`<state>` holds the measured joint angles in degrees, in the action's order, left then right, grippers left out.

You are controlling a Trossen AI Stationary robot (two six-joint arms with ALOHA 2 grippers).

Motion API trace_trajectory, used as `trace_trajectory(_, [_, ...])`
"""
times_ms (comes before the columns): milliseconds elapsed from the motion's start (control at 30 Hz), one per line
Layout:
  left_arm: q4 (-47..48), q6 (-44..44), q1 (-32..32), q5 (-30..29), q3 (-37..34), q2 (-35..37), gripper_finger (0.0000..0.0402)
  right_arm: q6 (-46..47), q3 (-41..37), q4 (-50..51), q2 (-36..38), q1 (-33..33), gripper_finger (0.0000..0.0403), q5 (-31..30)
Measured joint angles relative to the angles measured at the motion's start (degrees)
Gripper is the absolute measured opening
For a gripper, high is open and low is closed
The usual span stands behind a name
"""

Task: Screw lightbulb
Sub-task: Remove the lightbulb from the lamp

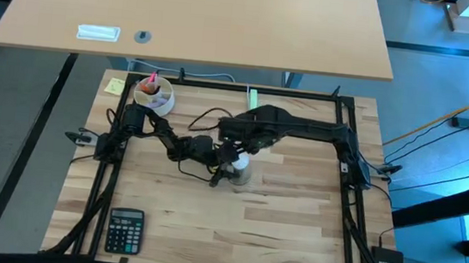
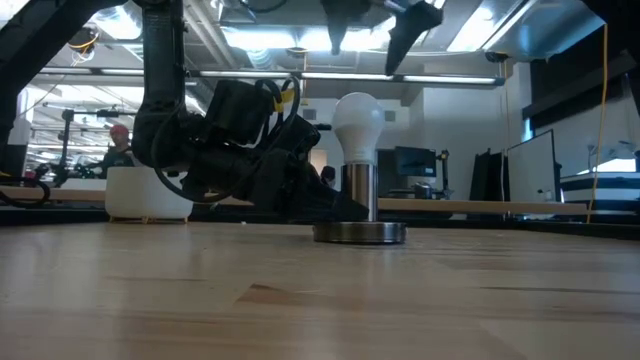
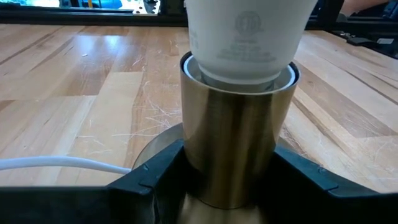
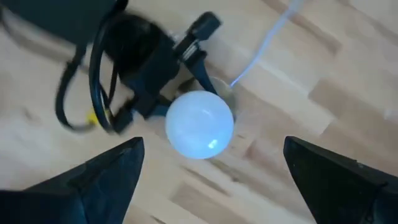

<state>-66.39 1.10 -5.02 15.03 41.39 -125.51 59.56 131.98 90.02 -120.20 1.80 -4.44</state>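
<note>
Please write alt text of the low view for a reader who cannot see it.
A white lightbulb stands upright in a metal socket on a round base on the wooden table. The left gripper is clamped on the socket low at the table, while the open right gripper hangs above the bulb, not touching it.

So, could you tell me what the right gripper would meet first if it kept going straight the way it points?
Most likely the lightbulb: the right gripper hangs just above it, jaws open and pointing down, the bulb centred between them. Below sits the socket.
</note>
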Motion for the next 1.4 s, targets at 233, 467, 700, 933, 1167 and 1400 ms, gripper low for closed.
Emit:
trace_trajectory(233, [0.0,0.61,0.02,0.0,0.0,0.0,0.0192,12.03,-0.07,-1.61,-1.32,1.45,0.0388,0.52])
trace_trajectory(467, [0.0,0.8,0.02,0.0,-0.02,0.0,0.0192,3.82,-0.07,-8.37,-3.27,1.15,0.0388,-0.7])
trace_trajectory(700, [0.0,0.81,0.02,0.02,-0.02,0.0,0.0192,1.54,-0.07,-8.86,-4.78,1.23,0.0388,2.69])
trace_trajectory(933, [0.0,0.83,0.02,0.02,-0.02,0.0,0.0192,-3.15,-0.07,-9.7,-4.9,1.28,0.0388,8.41])
trace_trajectory(1167, [0.0,0.83,0.0,0.0,-0.02,0.0,0.0192,-3.25,-0.05,-9.75,-4.9,1.16,0.0387,11.86])
trace_trajectory(1400, [0.0,0.83,0.0,0.02,-0.02,0.0,0.0192,4.57,0.0,-0.65,-3.97,0.76,0.0376,11.48])
